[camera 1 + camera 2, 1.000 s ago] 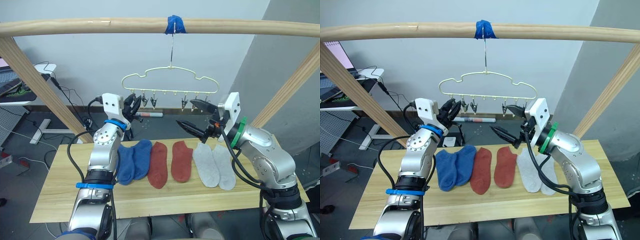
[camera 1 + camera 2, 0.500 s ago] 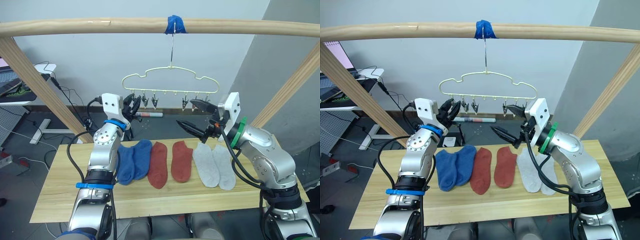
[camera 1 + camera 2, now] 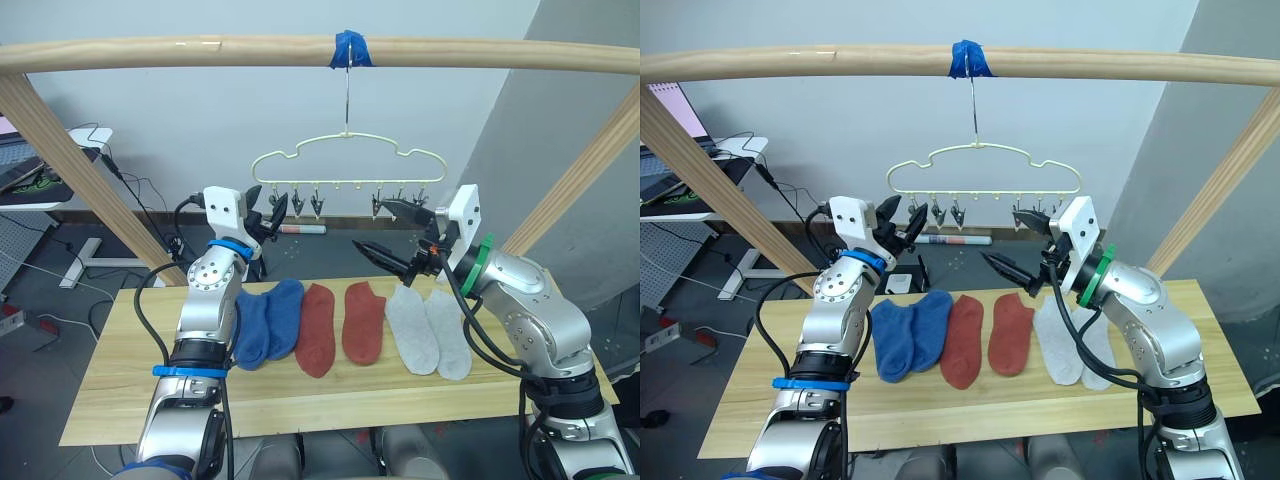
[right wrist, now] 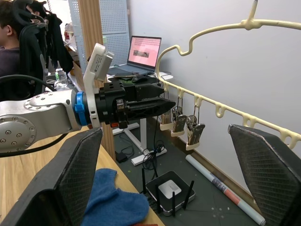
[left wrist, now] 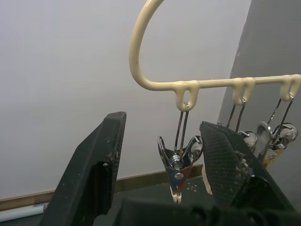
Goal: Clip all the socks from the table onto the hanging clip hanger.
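Observation:
Six socks lie in a row on the table point(image 3: 120, 400): two blue point(image 3: 265, 320), two rust-red point(image 3: 320, 342) and two light grey point(image 3: 428, 330). Above them the pale-yellow clip hanger point(image 3: 345, 158) hangs by its hook from the top pole, its clips bare. My left gripper point(image 3: 265, 212) is open at the hanger's left end. The end clip point(image 5: 178, 165) hangs between its fingers, untouched. My right gripper point(image 3: 372, 225) is wide open below the hanger's right end, above the red and grey socks, holding nothing.
A wooden pole point(image 3: 200, 52) spans the top, with blue tape point(image 3: 350, 48) at the hook, and slanted poles point(image 3: 70, 170) stand at both sides. Behind the table are cables, a white tube point(image 3: 300, 228) on the floor, and a desk with a laptop point(image 4: 146, 49). A person point(image 4: 14, 28) sits there.
My left gripper's fingers have spread apart at the end clip. The hanger has swung a little to the right. The right arm and the socks have stayed put.

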Motion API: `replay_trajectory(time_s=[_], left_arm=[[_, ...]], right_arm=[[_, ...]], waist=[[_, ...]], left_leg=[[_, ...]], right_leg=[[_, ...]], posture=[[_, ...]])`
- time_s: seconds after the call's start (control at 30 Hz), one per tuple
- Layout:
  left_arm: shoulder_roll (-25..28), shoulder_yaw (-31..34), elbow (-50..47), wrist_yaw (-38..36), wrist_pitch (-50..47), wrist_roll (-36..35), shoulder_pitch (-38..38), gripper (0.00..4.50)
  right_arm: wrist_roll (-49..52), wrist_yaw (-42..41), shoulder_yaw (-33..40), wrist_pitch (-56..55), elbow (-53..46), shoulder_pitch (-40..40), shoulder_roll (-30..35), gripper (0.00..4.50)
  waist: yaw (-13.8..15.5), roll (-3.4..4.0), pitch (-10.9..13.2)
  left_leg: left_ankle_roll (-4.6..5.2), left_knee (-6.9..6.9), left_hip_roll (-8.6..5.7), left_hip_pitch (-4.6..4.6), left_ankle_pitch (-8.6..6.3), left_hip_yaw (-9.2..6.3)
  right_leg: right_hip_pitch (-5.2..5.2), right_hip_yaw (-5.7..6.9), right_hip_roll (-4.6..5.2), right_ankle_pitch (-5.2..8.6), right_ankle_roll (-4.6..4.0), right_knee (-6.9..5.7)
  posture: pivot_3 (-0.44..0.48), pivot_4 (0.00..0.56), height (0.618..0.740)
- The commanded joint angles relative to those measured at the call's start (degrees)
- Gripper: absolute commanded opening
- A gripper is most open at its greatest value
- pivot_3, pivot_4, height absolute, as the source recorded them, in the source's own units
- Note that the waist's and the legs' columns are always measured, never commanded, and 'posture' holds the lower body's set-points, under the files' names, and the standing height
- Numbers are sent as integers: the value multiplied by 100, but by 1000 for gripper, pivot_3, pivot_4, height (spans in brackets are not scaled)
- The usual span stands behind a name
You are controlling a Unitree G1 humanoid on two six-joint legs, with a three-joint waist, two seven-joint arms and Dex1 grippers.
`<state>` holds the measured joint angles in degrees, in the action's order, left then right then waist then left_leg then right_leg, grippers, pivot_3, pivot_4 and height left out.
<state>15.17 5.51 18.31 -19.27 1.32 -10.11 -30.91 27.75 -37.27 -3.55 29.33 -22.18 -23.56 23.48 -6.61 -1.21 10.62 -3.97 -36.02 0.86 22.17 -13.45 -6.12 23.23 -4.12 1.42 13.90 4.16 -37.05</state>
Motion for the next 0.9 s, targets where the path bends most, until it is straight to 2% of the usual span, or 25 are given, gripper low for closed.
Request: replay_trajectory(time_s=[0.03, 0.1, 0.2, 0.37, 0.5, 0.77, 0.9], left_arm=[[-20, 61, -176, 44, 90, -3, -74, 2771], [-22, 58, -188, 26, 91, -7, -63, 2771], [-30, 49, -201, -27, 100, -30, -52, 2208], [-45, 51, -224, -52, 64, -62, -40, 706], [-33, 53, -241, -58, 40, -60, -34, 17], [123, 67, -318, -40, -156, 3, -6, 17], [303, 43, -844, -360, -845, -274, 183, 17]], right_arm=[[-8, -16, 99, -146, -137, -45, 32, 4500], [-3, -12, 99, -139, -151, -43, 34, 4500], [6, -8, 109, -134, -153, -53, 37, 4500], [9, -2, 113, -134, -148, -59, 34, 4500], [22, 20, 114, -115, -135, -71, 11, 4500], [-145, -11, 71, -114, -51, 99, 169, 4500], [-1025, -43, -312, -104, 446, 539, 863, 4500]], waist=[[0, 0, 0], [0, 0, 0], [-1, 0, 0], [-1, 0, 0], [0, 0, 0], [1, 0, 0], [3, 0, 0]], left_leg=[[0, 0, 0, 0, 0, 0], [0, 0, 0, 0, 0, 0], [0, 0, 0, 0, 0, 0], [0, 0, 0, 0, 0, 0], [0, 0, 0, 0, 0, 0], [0, 0, 0, 0, 0, 0], [0, 0, 0, 0, 0, 1]], right_leg=[[0, 0, 0, 0, 0, 0], [0, 0, 0, 0, 0, 0], [0, 0, 0, 0, 0, 0], [0, 0, 0, 0, 0, 0], [0, 0, 0, 0, 0, 0], [0, 0, 0, 0, 0, -2], [-1, 0, 1, 0, 0, 2]], posture=[[-166, 149, 740], [-167, 148, 740], [-167, 149, 740], [-166, 151, 740], [-163, 156, 740], [-158, 161, 740], [-156, 166, 740]])
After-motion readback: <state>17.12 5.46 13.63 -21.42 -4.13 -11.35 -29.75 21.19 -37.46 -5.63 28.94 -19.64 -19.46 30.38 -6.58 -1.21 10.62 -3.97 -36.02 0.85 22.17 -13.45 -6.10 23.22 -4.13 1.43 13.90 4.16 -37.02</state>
